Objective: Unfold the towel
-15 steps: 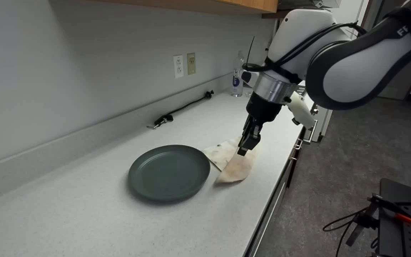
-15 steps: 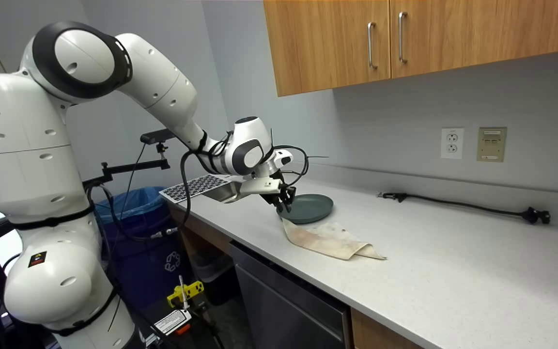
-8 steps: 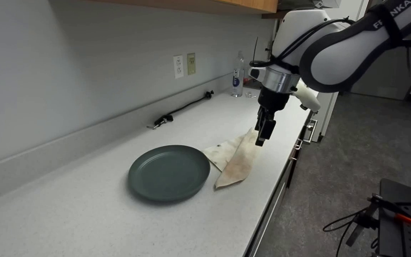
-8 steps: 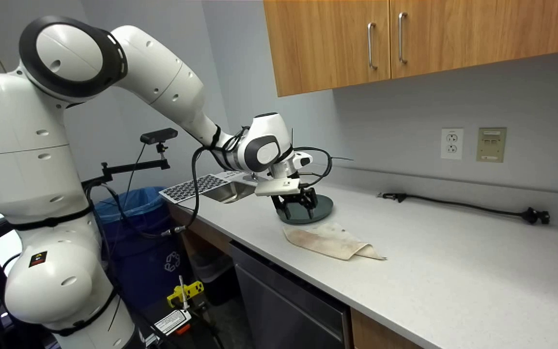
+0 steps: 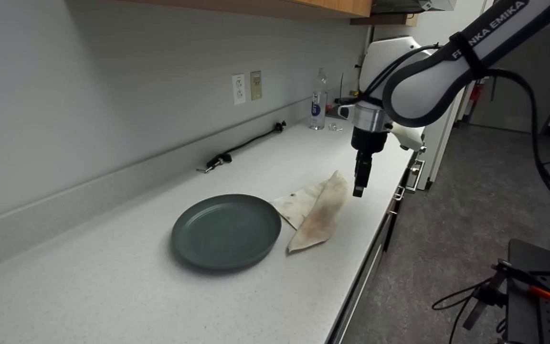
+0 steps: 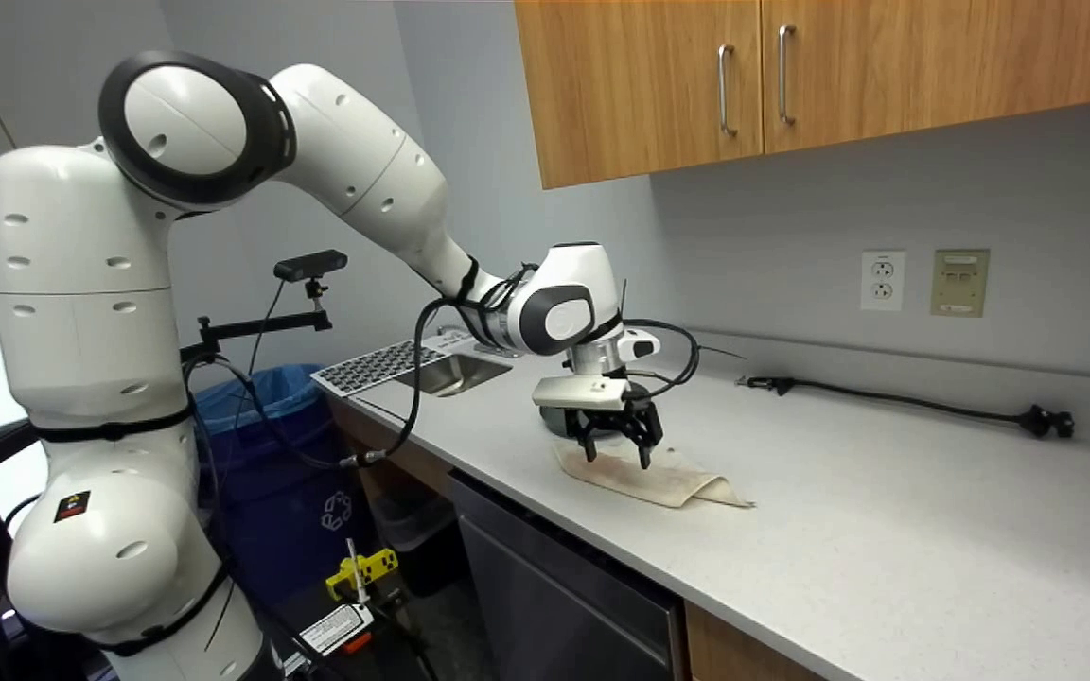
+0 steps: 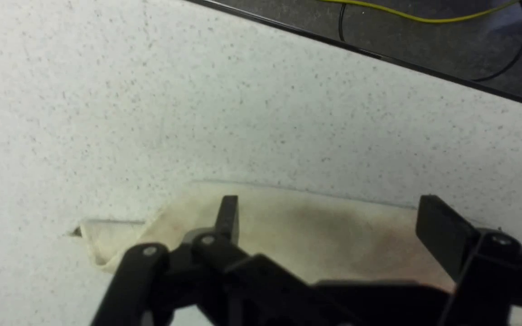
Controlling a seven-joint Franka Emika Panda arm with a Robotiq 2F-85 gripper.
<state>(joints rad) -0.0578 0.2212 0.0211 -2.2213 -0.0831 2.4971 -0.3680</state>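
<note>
The cream, brown-stained towel lies on the counter beside the plate, with one part folded over as a long flap across a flatter layer. Its far end curls up slightly in an exterior view. My gripper hangs over the towel, fingers pointing down and spread wide, holding nothing. Seen from the wrist, the stained towel passes beneath the open gripper; a small turned corner shows at left. The gripper's own body covers the lower part of the towel there.
A dark green plate touches or nearly touches the towel. Along the wall lies a black cable. A water bottle stands at the back. The counter's front edge runs close by, and a sink sits at the far end.
The gripper has opened wide and let go of the towel, whose raised corner near the plate has dropped. The arm has moved away from the plate, over the towel's middle.
</note>
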